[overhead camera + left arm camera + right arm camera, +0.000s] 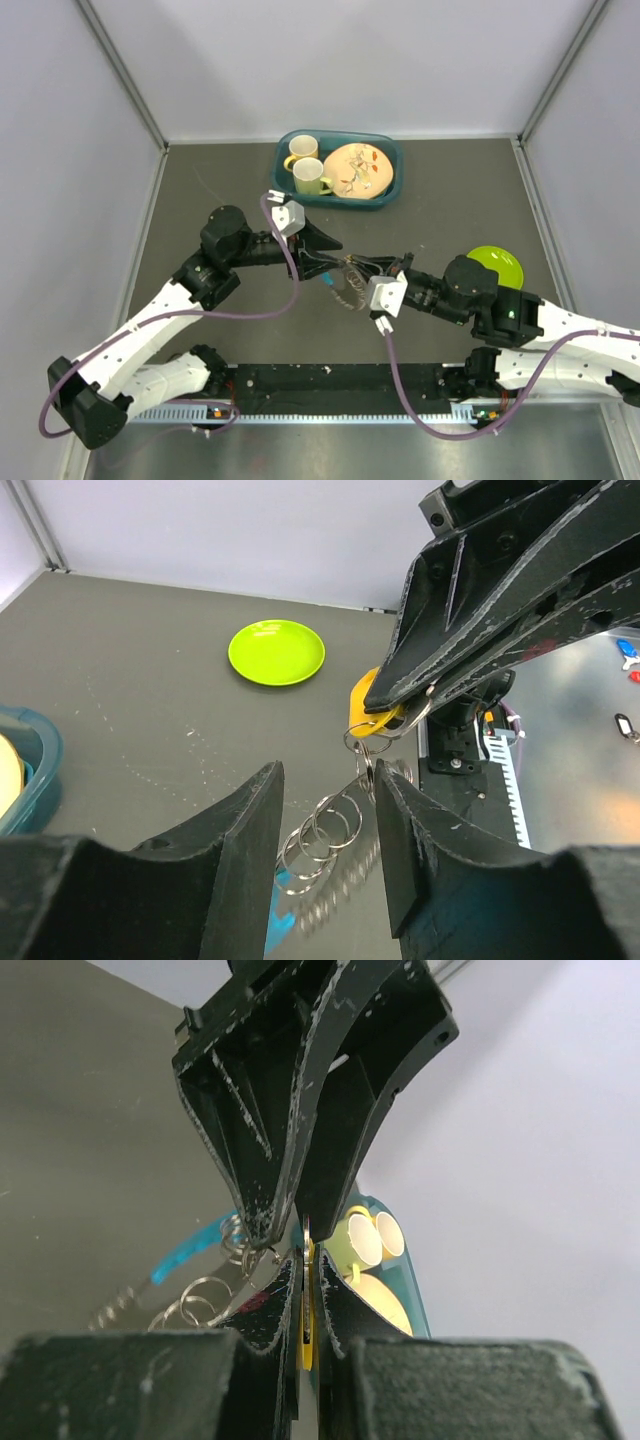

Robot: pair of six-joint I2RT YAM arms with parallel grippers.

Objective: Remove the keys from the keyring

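The keys (345,283) hang in mid-air between my two grippers over the middle of the table. My right gripper (305,1260) is shut on the orange-yellow key head (305,1345), which also shows in the left wrist view as a yellow key head (372,708). From it dangles the keyring (335,825), a chain of silvery wire loops, with a teal-blue key (263,920) at its low end. My left gripper (328,780) stands open with the loops hanging between its fingers; the topmost loop lies close against the right finger (410,830). From above, the left gripper (335,262) meets the right gripper (358,270) tip to tip.
A teal bin (390,175) at the back holds two mugs (308,165) and a patterned plate (355,170). A lime-green plate (497,265) lies on the table beside the right arm. A black rail (340,385) runs along the near edge.
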